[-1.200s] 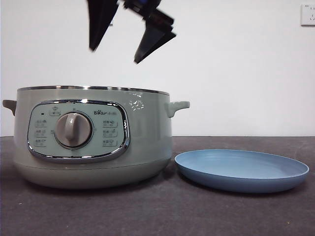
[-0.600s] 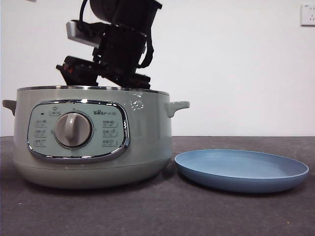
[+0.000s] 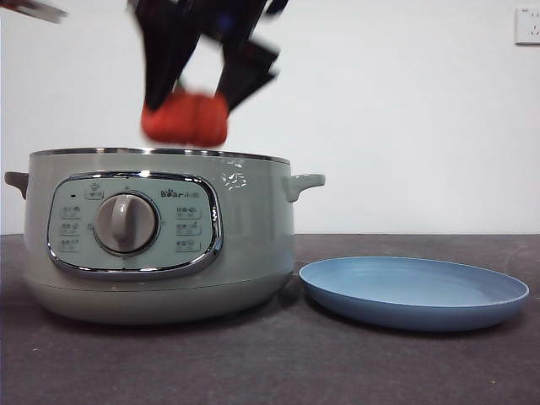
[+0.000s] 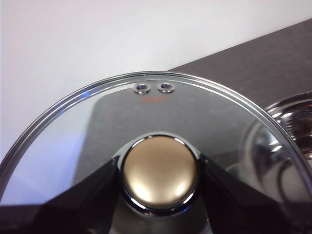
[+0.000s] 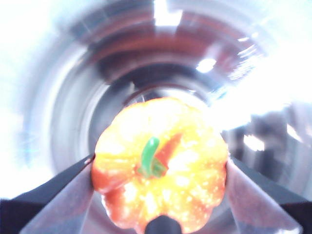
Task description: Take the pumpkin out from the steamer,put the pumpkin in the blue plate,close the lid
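The orange-red pumpkin hangs just above the rim of the open sage-green steamer, with my right gripper shut on its sides. In the right wrist view the pumpkin with its green stem fills the space between my right gripper's jaws, the steamer's shiny inside blurred beneath. My left gripper is shut on the knob of the glass lid, held away from the pot. The blue plate lies empty to the right of the steamer.
A white wall stands behind the dark table. A wall socket sits at the top right. A sliver of the lid's rim shows at the top left corner of the front view.
My right gripper went down into the steamer, shut on the pumpkin and has now lifted it above the rim. The lid stays held aside.
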